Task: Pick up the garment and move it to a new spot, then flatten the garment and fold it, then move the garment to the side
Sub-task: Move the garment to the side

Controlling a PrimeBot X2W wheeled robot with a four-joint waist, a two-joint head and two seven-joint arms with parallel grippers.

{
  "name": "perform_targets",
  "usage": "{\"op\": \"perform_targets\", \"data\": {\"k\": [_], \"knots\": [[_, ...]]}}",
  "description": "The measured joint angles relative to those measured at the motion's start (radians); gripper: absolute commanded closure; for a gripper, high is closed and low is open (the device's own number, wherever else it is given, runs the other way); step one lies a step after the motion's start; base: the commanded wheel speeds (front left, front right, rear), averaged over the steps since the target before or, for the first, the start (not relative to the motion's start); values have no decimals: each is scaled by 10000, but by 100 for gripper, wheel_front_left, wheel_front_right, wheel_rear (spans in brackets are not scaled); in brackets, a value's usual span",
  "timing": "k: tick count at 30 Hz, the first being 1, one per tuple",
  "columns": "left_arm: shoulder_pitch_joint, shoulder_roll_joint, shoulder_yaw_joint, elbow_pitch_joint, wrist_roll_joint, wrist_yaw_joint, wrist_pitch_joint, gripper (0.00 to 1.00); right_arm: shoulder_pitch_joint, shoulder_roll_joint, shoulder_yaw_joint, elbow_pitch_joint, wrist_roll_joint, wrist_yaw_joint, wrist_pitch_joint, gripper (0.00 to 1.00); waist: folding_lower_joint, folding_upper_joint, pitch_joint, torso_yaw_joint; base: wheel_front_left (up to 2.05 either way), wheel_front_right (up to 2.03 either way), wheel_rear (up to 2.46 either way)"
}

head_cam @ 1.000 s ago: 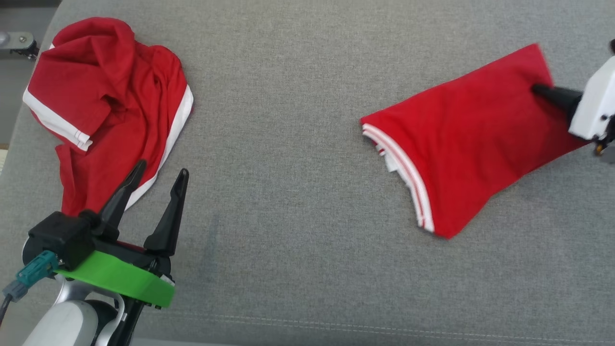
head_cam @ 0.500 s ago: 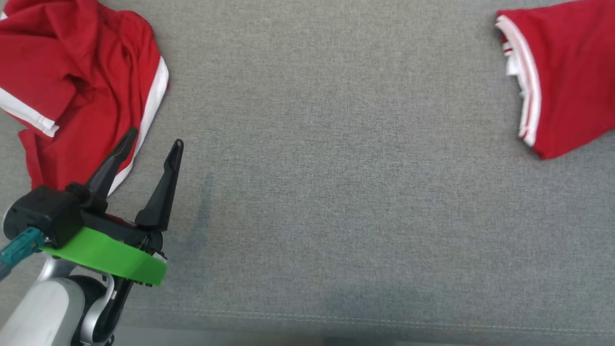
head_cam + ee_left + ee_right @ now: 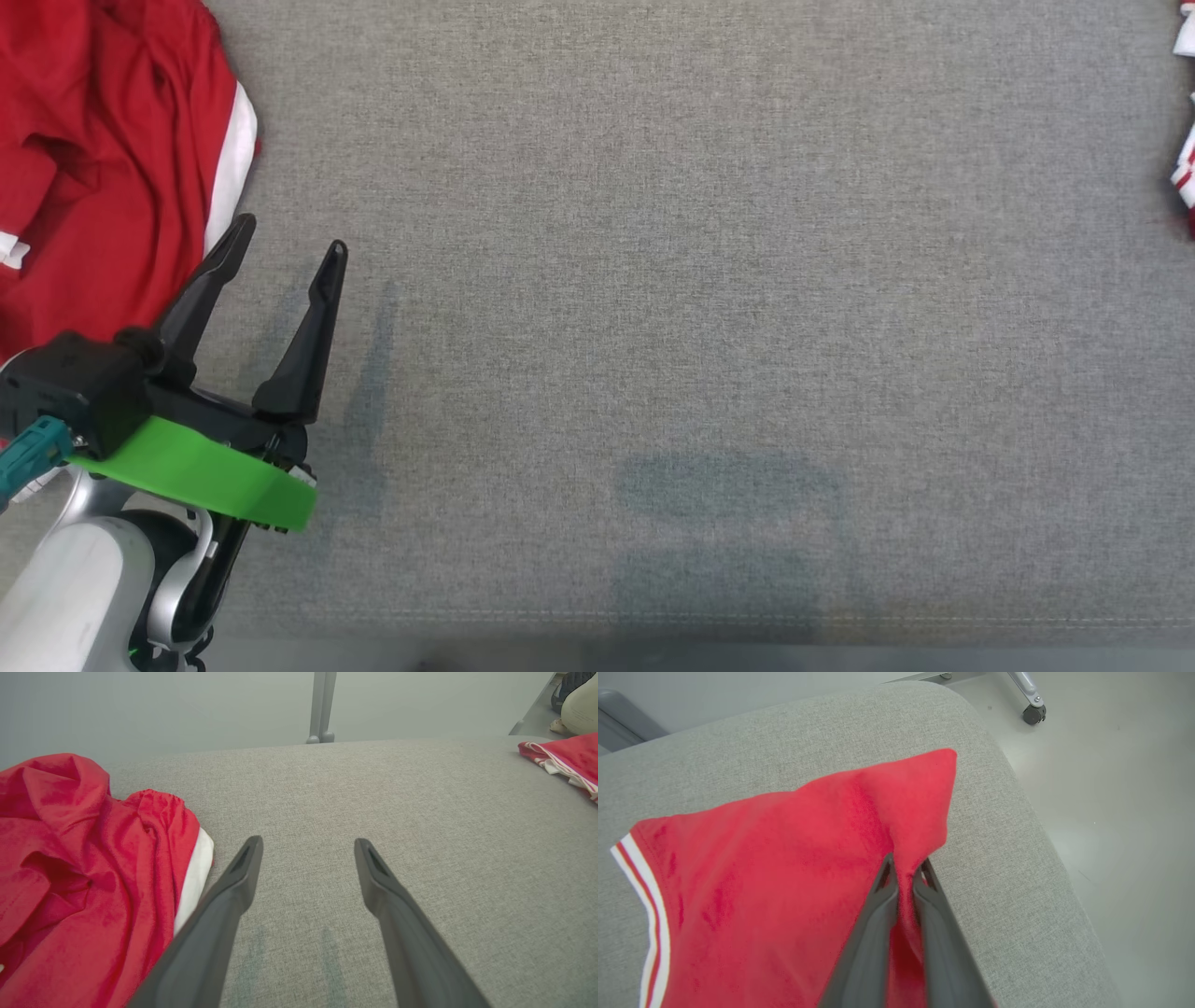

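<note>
right gripper [image 3: 906, 863]: fingers pinched shut on a corner of the folded red garment [image 3: 784, 858], which lies at the tabletop [image 3: 653, 280] right edge, near a rounded corner. Looks like the last step, pulling it aside. left gripper [image 3: 291, 233]: fingers spread wide, empty, just beside the crumpled red garment [image 3: 112, 140] at the left edge, probably next in line. Count: two garments, two grippers.

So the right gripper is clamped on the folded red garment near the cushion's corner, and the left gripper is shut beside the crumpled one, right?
Not quite. The left gripper is open, not shut: the left wrist view shows its two fingers spread apart over bare cushion beside the crumpled garment. The rest holds: the right gripper is clamped on the folded red garment near the cushion's corner.
</note>
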Motion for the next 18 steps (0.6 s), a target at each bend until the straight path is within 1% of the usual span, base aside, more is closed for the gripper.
{"op": "perform_targets", "data": {"k": [1, 2, 3, 4, 5, 9, 12, 14, 15, 18], "knots": [[-2, -21, -6, 6, 0, 0, 0, 0, 81, 4, -46, 111, -6, 0, -113, 100, 0, 0, 15, -1, 0, 0, 0], [-3, -48, -17, 8, -2, 2, 2, 0, 165, 4, -75, 238, -58, 0, -228, 82, 0, 0, 20, 7, 0, 0, 0], [-3, -61, -31, 10, -2, 2, 2, 0, 239, 2, -86, 378, -188, -2, -366, 53, 0, 0, 24, 18, 0, 0, 0], [-4, -67, -31, 21, -2, 2, 2, 0, 325, 0, -117, 539, -303, -6, -512, 0, 0, 0, 25, 31, 0, 0, 0], [-4, -67, -31, 21, -2, 2, 2, 0, 325, 0, -117, 539, -303, -6, -512, 0, 0, 0, 25, 31, 0, 0, 0], [-2, -88, 82, 46, -13, 94, 12, 0, 672, -6, -303, 1319, -648, -10, -869, 0, 0, 0, 28, 78, 0, 0, 0], [1, -90, 192, 67, -17, 102, 8, 0, 955, 134, -470, 1816, -696, -10, -1214, 0, 0, 0, 19, 83, 0, 0, 0], [13, -88, 284, 148, -17, 107, -4, 0, 1049, 477, -566, 2084, -702, -10, -1475, 0, 0, 0, -23, 66, 0, 0, 0], [22, -104, 305, 198, -42, 151, -21, 0, 1213, 821, -560, 2176, -750, -10, -1814, 0, 0, 0, -94, 38, 0, 0, 0], [23, -222, 355, 322, -75, 194, -201, 0, 1312, 1108, -550, 1960, -930, -10, -2627, 0, 0, 0, -239, -18, 0, 0, 0]]}}
